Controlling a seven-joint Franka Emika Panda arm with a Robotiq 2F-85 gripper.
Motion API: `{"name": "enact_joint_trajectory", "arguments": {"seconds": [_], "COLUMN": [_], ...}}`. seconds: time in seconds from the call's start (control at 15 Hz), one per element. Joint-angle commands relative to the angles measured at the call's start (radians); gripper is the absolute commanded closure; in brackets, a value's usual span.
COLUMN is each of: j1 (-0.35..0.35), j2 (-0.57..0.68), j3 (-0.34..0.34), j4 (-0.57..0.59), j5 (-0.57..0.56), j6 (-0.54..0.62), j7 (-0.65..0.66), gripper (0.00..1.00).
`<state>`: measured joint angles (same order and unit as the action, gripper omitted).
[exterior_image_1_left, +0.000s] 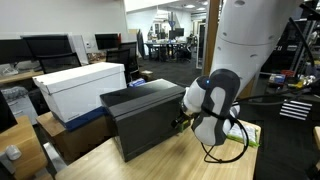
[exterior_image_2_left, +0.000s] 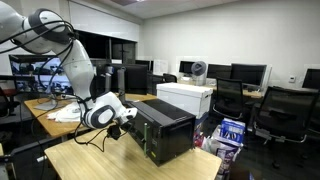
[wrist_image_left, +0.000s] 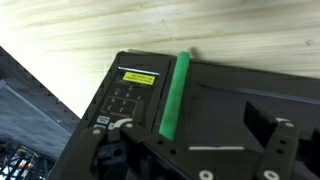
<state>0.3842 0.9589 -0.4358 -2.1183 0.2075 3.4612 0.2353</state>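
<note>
Reaching low toward black box (exterior_image_2_left: 168, 132), arm (exterior_image_2_left: 62, 48) bent; end effector (exterior_image_2_left: 128, 116) spread wide near green stick (wrist_image_left: 172, 95)

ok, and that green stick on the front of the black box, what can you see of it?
Slim straight green stick, matte, plastic by the look, no markings visible. It stands upright against the front of the black box, right beside the button panel, far end at the box's edge by the wooden table. The open claw hovers near, not touching it.
</note>
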Motion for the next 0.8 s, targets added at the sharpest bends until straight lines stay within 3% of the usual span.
{"name": "enact_joint_trajectory", "arguments": {"seconds": [0.0, 0.2, 0.27, 0.33, 0.73], "j1": [-0.05, -0.073, -0.084, -0.093, -0.119], "j2": [0.039, 0.064, 0.062, 0.067, 0.094], "j3": [0.024, 0.032, 0.042, 0.049, 0.039], "j4": [0.111, 0.164, 0.144, 0.129, 0.131], "j5": [0.046, 0.055, 0.047, 0.045, 0.035], "j6": [-0.002, -0.005, -0.009, 0.007, -0.003], "j7": [-0.065, -0.065, -0.072, -0.072, -0.118], "gripper": [0.0, 0.0, 0.07, 0.26, 0.7]}}
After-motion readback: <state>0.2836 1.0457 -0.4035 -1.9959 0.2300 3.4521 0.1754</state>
